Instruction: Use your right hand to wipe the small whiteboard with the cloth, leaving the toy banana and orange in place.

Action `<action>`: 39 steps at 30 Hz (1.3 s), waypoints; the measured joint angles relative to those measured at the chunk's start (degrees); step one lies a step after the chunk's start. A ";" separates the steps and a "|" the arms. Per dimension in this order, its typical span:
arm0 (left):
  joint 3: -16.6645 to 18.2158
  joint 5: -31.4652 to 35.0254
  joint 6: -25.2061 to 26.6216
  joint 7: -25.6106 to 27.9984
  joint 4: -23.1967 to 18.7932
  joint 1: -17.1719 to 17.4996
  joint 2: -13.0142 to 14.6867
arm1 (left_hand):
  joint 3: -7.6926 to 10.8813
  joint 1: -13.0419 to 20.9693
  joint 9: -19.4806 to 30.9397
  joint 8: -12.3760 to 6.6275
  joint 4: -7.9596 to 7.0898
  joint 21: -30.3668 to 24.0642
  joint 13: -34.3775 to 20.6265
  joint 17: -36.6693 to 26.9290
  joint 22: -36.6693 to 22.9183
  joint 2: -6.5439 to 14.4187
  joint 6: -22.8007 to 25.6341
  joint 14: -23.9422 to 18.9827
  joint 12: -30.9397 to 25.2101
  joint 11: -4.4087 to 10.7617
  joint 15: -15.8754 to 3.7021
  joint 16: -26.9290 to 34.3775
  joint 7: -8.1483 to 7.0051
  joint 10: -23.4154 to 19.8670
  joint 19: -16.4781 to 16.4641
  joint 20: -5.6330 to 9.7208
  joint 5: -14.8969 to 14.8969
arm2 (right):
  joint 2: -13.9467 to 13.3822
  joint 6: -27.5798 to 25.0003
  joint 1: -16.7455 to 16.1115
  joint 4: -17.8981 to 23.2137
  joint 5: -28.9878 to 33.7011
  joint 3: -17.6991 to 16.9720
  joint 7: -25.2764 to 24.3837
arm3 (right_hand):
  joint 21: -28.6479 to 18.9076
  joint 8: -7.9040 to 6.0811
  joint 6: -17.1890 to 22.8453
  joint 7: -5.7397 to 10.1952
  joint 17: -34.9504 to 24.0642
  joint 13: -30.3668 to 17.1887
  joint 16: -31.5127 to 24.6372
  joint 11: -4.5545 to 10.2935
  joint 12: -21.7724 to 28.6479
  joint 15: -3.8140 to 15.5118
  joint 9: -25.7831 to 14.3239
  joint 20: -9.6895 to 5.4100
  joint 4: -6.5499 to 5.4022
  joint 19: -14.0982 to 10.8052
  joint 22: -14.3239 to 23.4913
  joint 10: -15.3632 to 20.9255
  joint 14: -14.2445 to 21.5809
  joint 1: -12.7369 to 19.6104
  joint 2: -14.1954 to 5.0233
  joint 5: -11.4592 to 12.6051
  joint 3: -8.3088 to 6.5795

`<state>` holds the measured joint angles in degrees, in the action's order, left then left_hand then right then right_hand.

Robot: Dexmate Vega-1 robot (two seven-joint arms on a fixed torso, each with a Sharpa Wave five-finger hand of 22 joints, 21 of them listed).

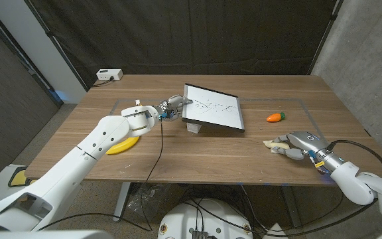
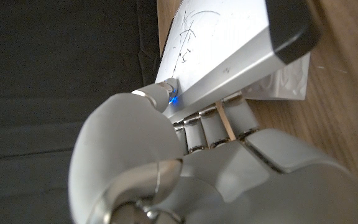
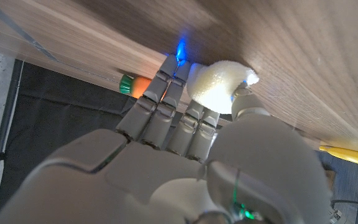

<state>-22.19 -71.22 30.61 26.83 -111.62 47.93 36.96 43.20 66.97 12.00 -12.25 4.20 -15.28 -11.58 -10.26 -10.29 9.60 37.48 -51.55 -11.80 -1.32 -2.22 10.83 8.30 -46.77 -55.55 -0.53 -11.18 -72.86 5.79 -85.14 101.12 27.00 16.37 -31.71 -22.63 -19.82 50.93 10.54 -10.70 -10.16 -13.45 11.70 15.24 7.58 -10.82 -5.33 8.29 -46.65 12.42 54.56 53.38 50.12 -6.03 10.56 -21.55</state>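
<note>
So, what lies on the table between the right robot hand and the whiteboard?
Only bare wood. In the head view the right robot hand holds the cloth; the orange toy lies beyond that line to the whiteboard.

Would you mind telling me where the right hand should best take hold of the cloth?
The cloth lies bunched on the table under the right hand. Probably pinch its raised middle from above, since the wad bulges between thumb and fingers.

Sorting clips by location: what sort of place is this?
Probably a robot lab: black curtains behind a wooden table, a small whiteboard, and cables below.
</note>
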 measured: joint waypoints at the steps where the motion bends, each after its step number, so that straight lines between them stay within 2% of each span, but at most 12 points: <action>1: 0.00 0.04 -0.02 -0.02 0.00 0.00 -0.01 | 0.00 -0.16 0.00 0.00 0.00 0.00 0.00 0.00 0.00 -0.16 0.00 0.00 0.00 0.00 0.00 0.00 0.00 0.00 0.00 0.00 0.00 | -0.03 0.36 -0.18 0.26 -0.17 -0.32 -0.39 | 0.00 0.00 0.20 -0.18 0.02 -0.05 0.14 -0.08 -0.03 0.00 0.00 0.00 0.00 0.00 0.00 0.11 0.00 -0.12 -0.12 0.00 0.00; 10: -0.05 0.12 -0.07 -0.23 0.20 -0.34 -0.06 | 0.10 -0.15 0.00 0.00 0.09 0.00 0.00 0.01 0.00 -0.16 0.00 -0.08 0.00 -0.01 -0.08 -0.01 0.00 -0.01 0.00 0.00 -0.07 | 0.80 3.28 -1.11 1.79 -0.61 -3.52 -4.85 | -0.51 -0.33 1.01 -0.84 0.04 0.06 0.42 0.03 -0.26 0.18 0.02 -0.30 -0.01 -0.30 0.20 1.58 0.79 -0.18 -0.35 -0.04 0.01; 18: -0.38 -0.07 0.52 -0.52 0.70 -1.31 -0.23 | 0.23 -0.16 0.14 0.00 0.22 0.00 0.00 -0.03 0.02 -0.16 0.01 -0.13 0.00 0.17 -0.13 -0.09 0.00 -0.21 0.00 0.00 -0.30 | 2.02 5.41 -1.17 1.97 0.88 -4.83 -7.34 | -0.90 -0.58 1.50 -1.32 0.04 0.11 0.63 0.02 -0.27 0.37 0.05 -0.30 0.12 -0.29 0.26 2.44 1.21 0.12 -0.65 -0.44 -0.12; 19: -0.41 -0.28 1.01 -0.65 0.74 -1.44 -0.24 | 0.23 -0.16 0.14 0.00 0.22 0.01 0.00 -0.04 0.02 -0.16 0.01 -0.13 0.00 0.17 -0.13 -0.10 0.00 -0.21 0.00 0.00 -0.30 | 2.99 5.68 -1.05 2.16 1.14 -5.54 -7.56 | -0.90 -0.59 1.50 -1.32 0.04 0.11 0.63 0.02 -0.27 0.37 0.05 -0.30 0.14 -0.29 0.26 2.44 1.21 0.19 -0.72 -0.45 -0.15; 23: -0.48 -0.60 1.73 -0.66 0.76 -1.89 -0.22 | 0.22 -0.16 0.14 0.00 0.22 0.01 0.00 -0.04 0.03 -0.15 0.01 -0.13 0.00 0.16 -0.12 -0.10 0.00 -0.22 0.00 0.00 -0.30 | 3.99 6.33 -0.54 2.30 1.81 -5.98 -7.92 | -0.90 -0.59 1.50 -1.33 0.04 0.11 0.63 0.12 -0.27 0.37 0.05 -0.30 0.14 -0.29 0.26 2.55 1.20 0.20 -0.73 -0.48 -0.15; 31: -0.51 -1.09 2.74 -0.25 0.38 -2.49 0.08 | 0.40 -0.83 0.14 0.00 0.40 0.28 0.00 -0.03 0.02 -0.38 0.01 -0.12 0.00 0.08 -0.12 -0.21 0.00 -0.31 0.00 0.00 -0.30 | 6.25 8.31 1.41 2.67 3.76 -6.06 -8.00 | -0.89 -0.59 1.50 -1.32 0.27 0.18 1.28 0.22 -0.72 0.37 0.10 -0.28 0.14 -0.28 0.26 3.23 1.21 0.21 -0.72 -0.66 -0.14; 34: -0.52 -1.48 3.22 -0.05 0.30 -2.59 0.19 | 0.40 -0.84 0.14 0.00 0.40 0.28 0.00 -0.03 0.02 -0.38 0.01 -0.12 0.00 0.07 -0.12 -0.21 0.00 -0.31 0.00 0.00 -0.30 | 8.33 9.01 3.43 3.19 4.40 -5.59 -8.02 | -0.89 -0.59 1.50 -1.32 0.32 0.19 1.47 0.30 -0.72 0.37 0.22 0.02 0.14 0.03 0.25 3.34 1.20 0.21 -0.72 -0.66 -0.14; 38: -0.55 -1.62 3.39 -0.04 0.25 -2.69 0.32 | 0.40 -0.91 0.13 0.00 0.40 0.28 0.00 -0.03 0.02 -0.45 0.01 -0.12 0.00 0.06 -0.12 -0.21 0.00 -0.31 0.02 -0.02 -0.29 | 9.33 10.24 4.60 3.33 5.15 -5.14 -7.80 | -0.89 -0.58 1.50 -1.32 0.33 0.16 1.97 0.30 -0.72 0.17 0.24 -0.10 0.13 0.56 0.25 3.34 0.99 0.21 -0.71 -0.66 -0.14; 39: -0.58 -1.73 3.56 -0.15 0.25 -2.71 0.35 | 0.40 -0.91 0.13 0.00 0.40 0.28 0.00 -0.03 0.02 -0.45 0.01 -0.12 0.00 0.06 -0.12 -0.22 0.00 -0.31 0.21 -0.21 -0.29 | 10.58 10.28 6.28 3.34 5.18 -4.24 -7.79 | -0.89 -0.54 1.50 -1.32 0.33 0.14 2.04 0.30 -1.07 0.21 0.24 -0.08 0.13 0.58 0.25 3.34 0.59 0.21 -0.71 -0.67 -0.14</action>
<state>-22.77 -72.95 34.17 26.68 -111.37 45.22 37.31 43.60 66.06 12.13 -12.25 4.59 -15.01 -11.57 -10.29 -10.27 9.15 37.49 -51.67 -11.80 -1.25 -2.34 10.62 8.30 -47.08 -55.34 -0.74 -11.47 -62.28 16.07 -78.86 104.46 32.18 12.13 -39.49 -23.51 -20.35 52.43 9.22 -10.37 -10.02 -11.40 12.01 14.17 7.79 -10.58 -5.42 8.43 -46.07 12.67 57.89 53.97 50.33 -6.74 9.89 -21.69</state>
